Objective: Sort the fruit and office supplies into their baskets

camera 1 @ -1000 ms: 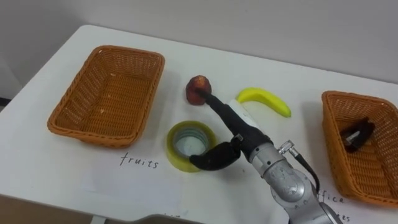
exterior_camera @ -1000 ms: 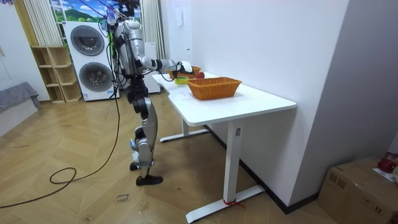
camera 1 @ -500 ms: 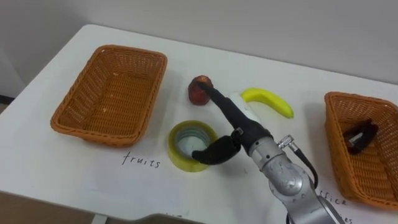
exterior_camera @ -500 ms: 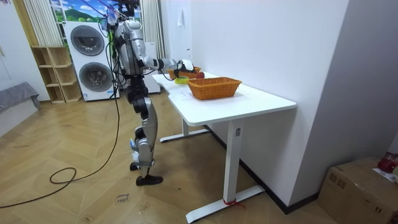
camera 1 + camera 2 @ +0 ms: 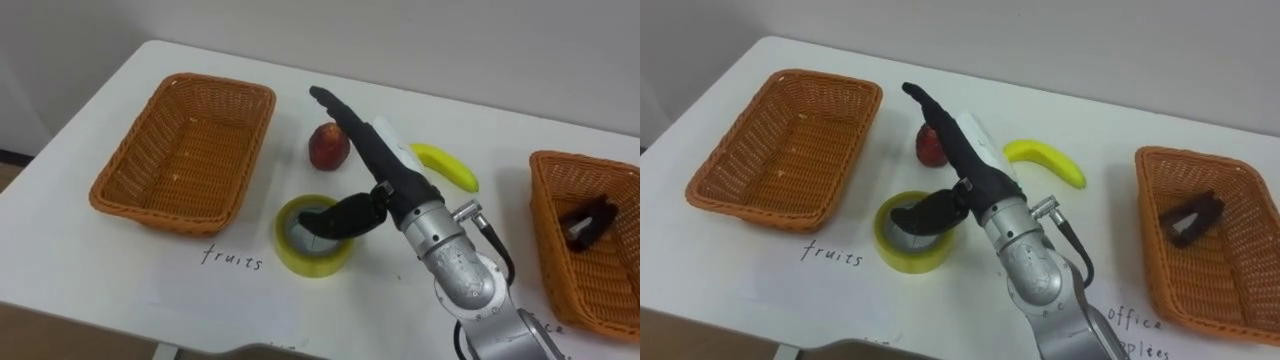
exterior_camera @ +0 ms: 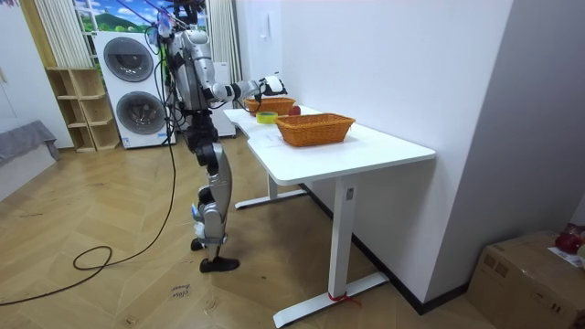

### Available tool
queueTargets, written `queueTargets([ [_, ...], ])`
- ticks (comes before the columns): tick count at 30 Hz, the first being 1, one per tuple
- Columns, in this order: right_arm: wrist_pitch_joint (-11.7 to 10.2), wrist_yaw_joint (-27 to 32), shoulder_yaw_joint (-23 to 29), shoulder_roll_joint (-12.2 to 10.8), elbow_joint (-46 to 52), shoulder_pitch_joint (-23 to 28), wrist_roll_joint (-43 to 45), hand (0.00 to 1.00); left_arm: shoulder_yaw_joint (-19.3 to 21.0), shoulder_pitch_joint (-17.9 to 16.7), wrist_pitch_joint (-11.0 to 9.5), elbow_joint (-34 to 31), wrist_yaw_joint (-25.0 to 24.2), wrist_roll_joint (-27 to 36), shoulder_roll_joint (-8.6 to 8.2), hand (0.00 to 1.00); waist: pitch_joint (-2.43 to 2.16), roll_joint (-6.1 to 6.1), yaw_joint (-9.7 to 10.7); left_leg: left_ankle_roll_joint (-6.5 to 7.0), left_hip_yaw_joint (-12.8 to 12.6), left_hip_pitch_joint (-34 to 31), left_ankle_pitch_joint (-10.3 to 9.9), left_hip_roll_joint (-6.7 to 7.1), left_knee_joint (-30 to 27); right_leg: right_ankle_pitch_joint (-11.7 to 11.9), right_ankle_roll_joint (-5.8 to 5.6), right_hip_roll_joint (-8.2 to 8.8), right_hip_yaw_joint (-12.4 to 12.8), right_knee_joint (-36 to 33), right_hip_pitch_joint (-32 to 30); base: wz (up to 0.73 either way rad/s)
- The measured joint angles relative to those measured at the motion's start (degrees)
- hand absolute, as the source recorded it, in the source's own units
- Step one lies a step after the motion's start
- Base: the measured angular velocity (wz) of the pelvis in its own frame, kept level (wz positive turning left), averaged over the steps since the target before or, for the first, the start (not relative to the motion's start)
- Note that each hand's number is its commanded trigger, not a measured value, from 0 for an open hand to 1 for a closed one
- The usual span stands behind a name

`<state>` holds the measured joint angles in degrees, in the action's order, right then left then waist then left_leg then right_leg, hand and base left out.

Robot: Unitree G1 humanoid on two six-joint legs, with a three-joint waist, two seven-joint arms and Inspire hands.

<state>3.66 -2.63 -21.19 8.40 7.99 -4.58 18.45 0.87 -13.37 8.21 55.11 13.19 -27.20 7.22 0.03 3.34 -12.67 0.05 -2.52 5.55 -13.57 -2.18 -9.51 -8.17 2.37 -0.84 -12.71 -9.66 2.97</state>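
The empty fruit basket lay at the far left. Right of it sat the tape, with my thumb curled over its hollow, though I could not tell if it touched. The apple stood just behind the tape, close on the left of my right hand and lower than the fingers. These were stretched straight, pointing away from me and gripping nothing. So the apple lay between hand and fruit basket, and I judged this hand the one for it. The banana lay right of the hand, running far-left to near-right. The office basket held a stapler. A second before, my fingertips had rested on the apple; they had since lifted above it, and the apple kept its place.
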Motion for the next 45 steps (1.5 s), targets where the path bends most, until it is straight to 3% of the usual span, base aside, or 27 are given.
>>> queueTargets([
  [13,0.0,0.1,0.0,0.3,-0.6,0.0,-0.2,0.00,0.0,-0.1,0.0,0.0,0.0,0.0,-0.02,0.00,0.07,0.08,-0.2,0.00,0.1,0.0,0.0,-0.02,0.0,0.0,0.00,0.04,-0.2,0.0,0.0,0.00],
  [23,0.1,0.8,0.0,0.3,-4.9,-0.4,-0.1,0.00,0.0,-0.6,0.2,0.1,-0.1,0.0,-0.03,0.00,0.32,1.73,-0.4,0.01,0.8,-0.1,0.0,0.04,0.0,0.0,-0.01,0.12,-0.6,0.1,0.0,0.01],
  [37,0.1,1.3,0.0,0.5,-11.8,-5.3,2.3,0.00,0.1,-1.4,0.4,0.0,-1.0,-0.1,0.22,0.00,0.22,2.51,-2.0,0.42,1.9,-0.4,0.3,0.78,-0.2,-0.2,-0.31,0.88,-1.6,0.0,0.1,0.03],
  [45,0.1,1.6,0.0,0.5,-11.8,-5.6,2.3,0.00,0.0,-1.5,0.6,0.0,-1.0,-0.1,0.31,0.00,0.34,2.49,-2.0,0.45,2.2,-0.6,0.3,0.80,0.1,-0.2,-0.32,0.87,-1.8,0.0,0.1,0.01],
])
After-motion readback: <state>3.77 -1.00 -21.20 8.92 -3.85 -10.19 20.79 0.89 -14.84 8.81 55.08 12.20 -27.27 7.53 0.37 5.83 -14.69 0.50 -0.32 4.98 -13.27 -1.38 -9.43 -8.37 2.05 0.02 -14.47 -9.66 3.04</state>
